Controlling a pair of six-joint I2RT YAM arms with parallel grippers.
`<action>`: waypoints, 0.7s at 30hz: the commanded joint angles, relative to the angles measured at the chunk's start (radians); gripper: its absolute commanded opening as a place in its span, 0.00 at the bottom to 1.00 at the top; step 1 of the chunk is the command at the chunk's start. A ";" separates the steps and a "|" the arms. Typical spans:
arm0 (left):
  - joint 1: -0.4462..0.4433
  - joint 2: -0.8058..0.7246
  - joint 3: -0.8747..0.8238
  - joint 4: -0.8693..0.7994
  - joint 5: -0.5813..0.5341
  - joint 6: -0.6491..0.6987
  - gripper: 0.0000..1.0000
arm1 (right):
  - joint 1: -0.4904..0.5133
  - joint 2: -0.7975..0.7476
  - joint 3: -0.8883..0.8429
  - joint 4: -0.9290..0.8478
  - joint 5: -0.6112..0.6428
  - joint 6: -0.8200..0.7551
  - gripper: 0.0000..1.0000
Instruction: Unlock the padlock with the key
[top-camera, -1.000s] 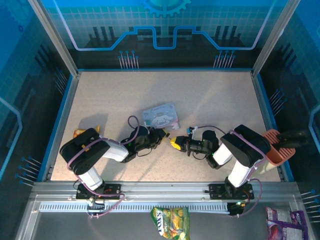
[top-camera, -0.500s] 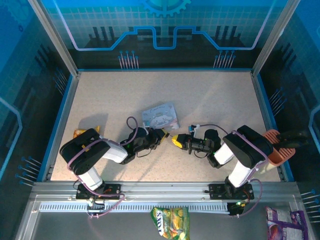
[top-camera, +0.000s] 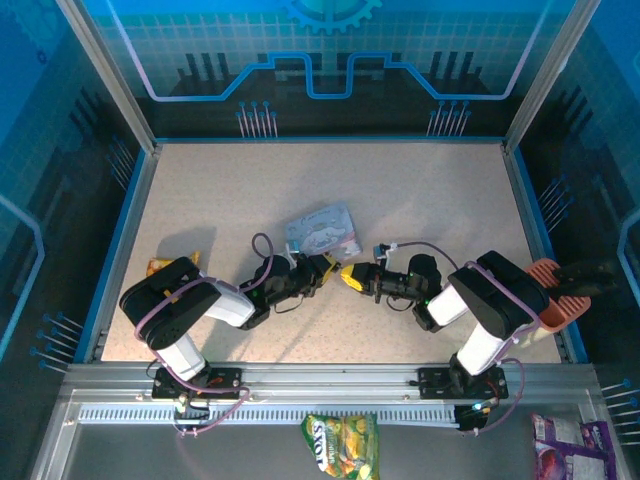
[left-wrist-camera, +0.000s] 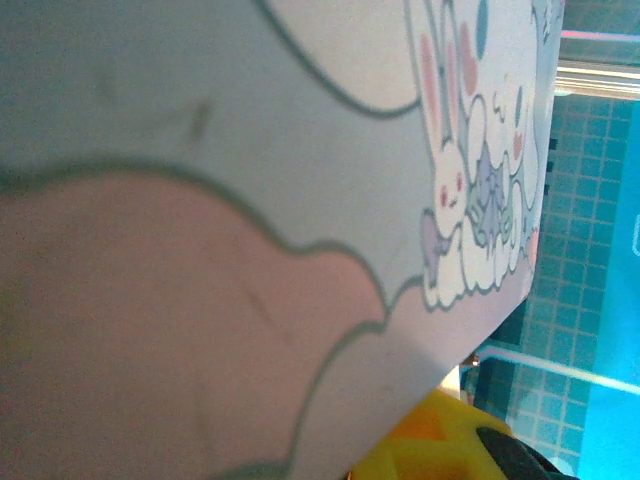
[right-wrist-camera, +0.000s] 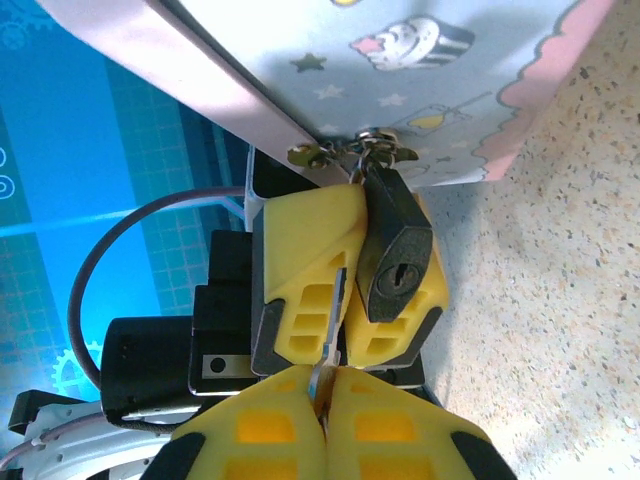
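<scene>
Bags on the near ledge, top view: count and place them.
2. The green-yellow bag lies at the middle of the ledge; the purple bag lies at its right end, cropped. More may lie out of frame.

Padlock (right-wrist-camera: 398, 255) — dark grey metal, dull, lightly scuffed; the face around the keyhole is a shade brighter.

Key (right-wrist-camera: 321, 378): thin pale metal sliver, faint sheen.

Tin (right-wrist-camera: 470, 70): smooth skin printed in pastels, satin rather than glossy, same soft finish in the left wrist view. Its hasp (right-wrist-camera: 350, 152) is small, brassy metal, fairly shiny.

Fingers (right-wrist-camera: 300, 265) of the left gripper (right-wrist-camera: 352, 285) and those of the right gripper (right-wrist-camera: 322, 400): yellow moulded plastic, matt, with dark trim.

Table (right-wrist-camera: 570, 260) — beige, speckled, fine-grained, matt.
</scene>
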 joint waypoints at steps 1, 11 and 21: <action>-0.006 0.019 -0.014 0.149 0.032 -0.034 0.00 | -0.014 -0.007 0.013 0.024 -0.020 -0.016 0.00; 0.009 0.044 -0.016 0.204 0.037 -0.050 0.00 | -0.019 -0.003 -0.006 0.024 -0.024 -0.024 0.00; 0.023 0.044 -0.020 0.221 0.048 -0.056 0.00 | -0.044 -0.010 -0.028 0.024 -0.040 -0.031 0.00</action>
